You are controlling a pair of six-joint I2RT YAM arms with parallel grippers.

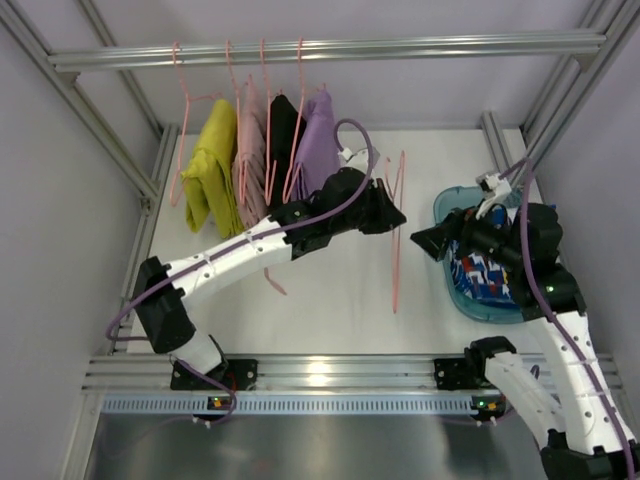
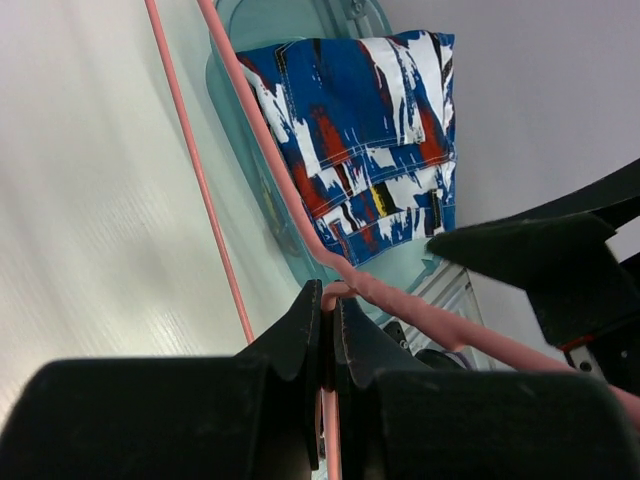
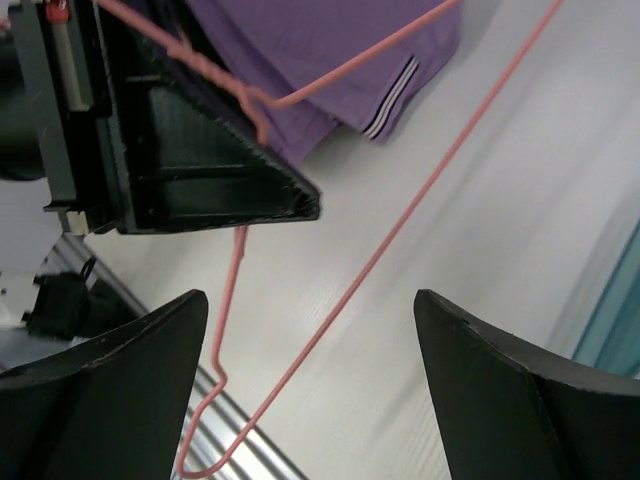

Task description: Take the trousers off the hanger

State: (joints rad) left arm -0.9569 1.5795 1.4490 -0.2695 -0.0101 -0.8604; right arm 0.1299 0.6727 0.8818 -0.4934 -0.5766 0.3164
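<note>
The blue, white and red patterned trousers (image 1: 481, 275) lie in the teal basket (image 1: 447, 208) at the right; they also show in the left wrist view (image 2: 365, 130). My left gripper (image 1: 392, 213) is shut on the neck of an empty pink wire hanger (image 1: 396, 250) and holds it above the table's middle; the wire sits pinched between the jaws in the left wrist view (image 2: 330, 305). My right gripper (image 1: 428, 241) is open and empty, just right of the hanger and over the basket's left side. In the right wrist view the hanger (image 3: 400, 220) hangs between its spread fingers.
Several garments on pink hangers hang from the rail (image 1: 330, 48) at the back: yellow (image 1: 212, 170), pink (image 1: 250, 150), black (image 1: 283, 135) and purple (image 1: 320, 135). Aluminium frame posts stand at both sides.
</note>
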